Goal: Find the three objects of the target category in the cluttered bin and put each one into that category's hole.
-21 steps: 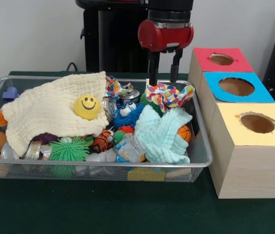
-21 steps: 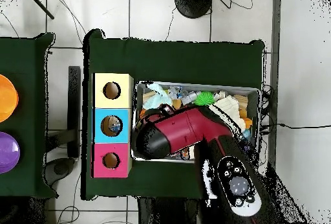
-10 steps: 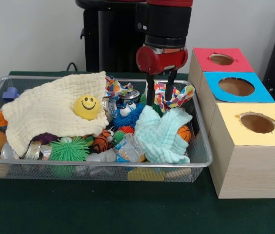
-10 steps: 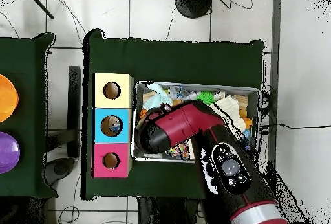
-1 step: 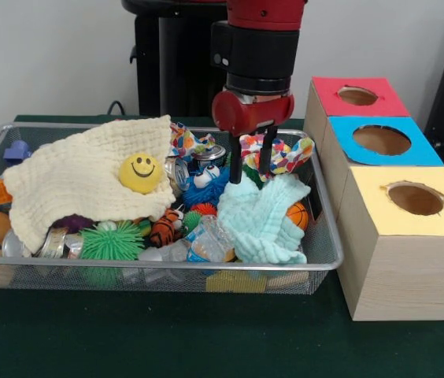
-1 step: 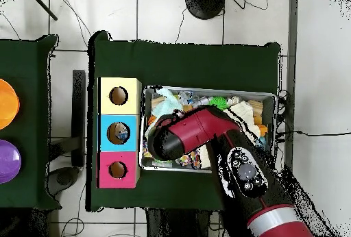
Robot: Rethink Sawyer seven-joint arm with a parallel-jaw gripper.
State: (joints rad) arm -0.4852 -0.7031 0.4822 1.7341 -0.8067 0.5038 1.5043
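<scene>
A wire bin [image 5: 167, 268] holds a jumble of toys and cloths. My gripper [image 5: 249, 167] hangs open at the bin's right middle. Its two black fingers [image 5: 234, 164] reach down to the upper edge of a mint cloth [image 5: 261, 216], just in front of a multicolour spotted cloth [image 5: 285, 153]. Nothing shows between the fingers. A blue fuzzy toy with big eyes [image 5: 206, 183] lies just left of them. In the overhead view the red arm [image 6: 199, 135] covers the bin's middle and hides the gripper. To the right stand three boxes with holes: red [image 5: 328, 98], blue [image 5: 348, 153] and yellow [image 5: 371, 205].
A cream cloth [image 5: 72, 185] with a yellow smiley ball [image 5: 141, 172] covers the bin's left half. A green spiky ball [image 5: 112, 242], a tiger toy [image 5: 163, 228], cans [image 5: 210, 153] and a small basketball [image 5: 297, 214] lie around. Seen from overhead, the boxes [image 6: 118, 133] flank the bin's left.
The gripper has come down to the mint cloth's upper edge. It has stayed open, and the bin's contents have not moved.
</scene>
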